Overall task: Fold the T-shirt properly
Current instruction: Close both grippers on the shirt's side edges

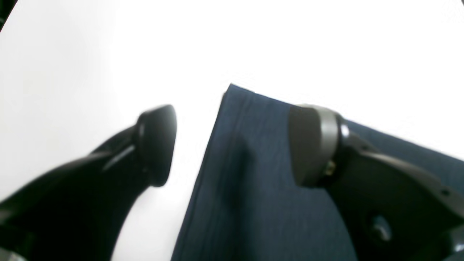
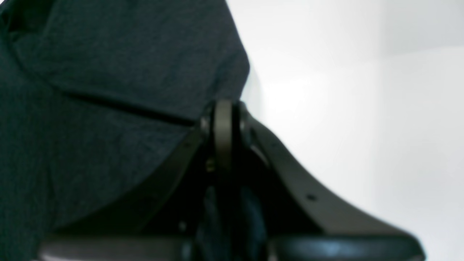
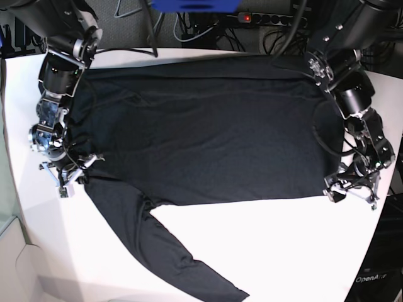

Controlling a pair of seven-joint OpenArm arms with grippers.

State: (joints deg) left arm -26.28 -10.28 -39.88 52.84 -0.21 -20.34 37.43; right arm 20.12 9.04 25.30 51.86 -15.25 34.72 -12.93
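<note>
- While lying spread across the white table (image 3: 264, 245), covering most of it: the T-shirt (image 3: 201, 132), a plain black long-sleeved garment, body flat and wide, one long edge running along the table's far side.
- Trailing off the T-shirt's near left corner in the base view: one long sleeve (image 3: 170, 251), slanting toward the table's near edge, cuff ending close to that edge.
- Showing a smooth body with faint creases only; near hem running almost straight across the table's middle.
- Sitting at the T-shirt's left edge in the base view, just where the sleeve joins the body: the right gripper (image 3: 70, 171), fingers clenched together.
- Appearing in the right wrist view as two pads pressed flat against each other, right gripper (image 2: 223, 123), dark fabric bunching beside and beneath them; blurring too much to say whether cloth is pinched between the pads.
- Hovering at the T-shirt's near right corner in the base view: the left gripper (image 3: 352, 189), released and spread wide.
- Straddling the corner of the hem in the left wrist view, left gripper (image 1: 232, 145): one finger over bare table beside the T-shirt (image 1: 253, 188), the other over the fabric, nothing grasped between them.
- Crowding behind the table's far edge, beyond the T-shirt: cables (image 3: 208, 31) and a power strip (image 3: 264, 17).
</note>
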